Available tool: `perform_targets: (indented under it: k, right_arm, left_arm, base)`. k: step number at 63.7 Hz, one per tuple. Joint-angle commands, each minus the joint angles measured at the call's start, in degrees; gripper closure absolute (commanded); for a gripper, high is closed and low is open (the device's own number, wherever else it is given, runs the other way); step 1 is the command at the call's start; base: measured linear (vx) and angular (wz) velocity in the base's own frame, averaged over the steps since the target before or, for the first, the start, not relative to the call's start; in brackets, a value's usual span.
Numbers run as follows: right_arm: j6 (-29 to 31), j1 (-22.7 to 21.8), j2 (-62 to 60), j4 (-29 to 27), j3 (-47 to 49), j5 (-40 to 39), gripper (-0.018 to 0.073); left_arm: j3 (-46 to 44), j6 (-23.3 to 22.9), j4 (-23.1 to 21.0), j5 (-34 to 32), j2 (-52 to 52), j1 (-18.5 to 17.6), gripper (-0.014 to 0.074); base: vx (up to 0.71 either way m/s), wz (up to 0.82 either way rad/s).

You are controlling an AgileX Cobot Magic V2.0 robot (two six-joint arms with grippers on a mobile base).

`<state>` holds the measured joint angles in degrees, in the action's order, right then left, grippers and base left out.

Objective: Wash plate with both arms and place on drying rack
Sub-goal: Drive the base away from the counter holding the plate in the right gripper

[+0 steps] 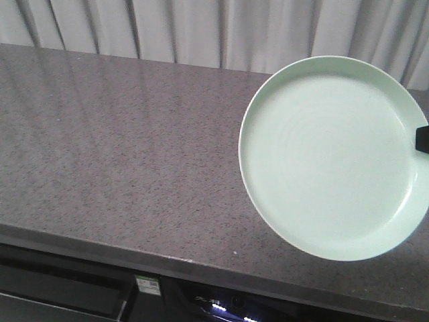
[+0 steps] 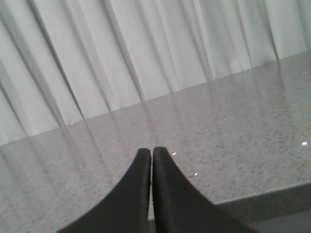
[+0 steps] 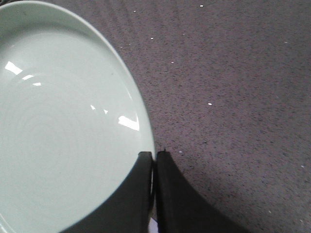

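The speckled grey countertop (image 1: 120, 154) ran wide before pale curtains (image 1: 201, 27). The mint-green plate (image 1: 335, 157) showed toward three o'clock in the front view, overlapping the counter's back edge. The right gripper (image 3: 155, 154) pinched its rim at three o'clock. The left gripper (image 2: 151, 150) faced the curtains, tips pressed together.

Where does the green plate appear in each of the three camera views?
Exterior front-facing: plate at the right side.
Left wrist-mounted: not in it.
Right wrist-mounted: plate fills the left side; right gripper clamps its rim.
Shared landmark: the speckled grey countertop, seen in all three views.
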<state>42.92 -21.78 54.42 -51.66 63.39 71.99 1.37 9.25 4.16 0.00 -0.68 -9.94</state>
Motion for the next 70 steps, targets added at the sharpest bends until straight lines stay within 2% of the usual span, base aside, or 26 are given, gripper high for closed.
perform_targets:
  k: [1, 70]
  right_arm:
    - [0.30, -0.26, -0.48, -3.28, 1.41, -1.24, 0.0567]
    - [0.30, -0.26, -0.48, -3.28, 1.41, -1.24, 0.0567]
  left_arm:
    - [1.23, -0.56, -0.27, -4.11, -0.86, -0.47, 0.0603]
    - [1.23, -0.56, -0.27, -4.11, -0.86, -0.47, 0.0603]
  base:
    - [-0.07, 0.44]
    - [-0.06, 0.47]
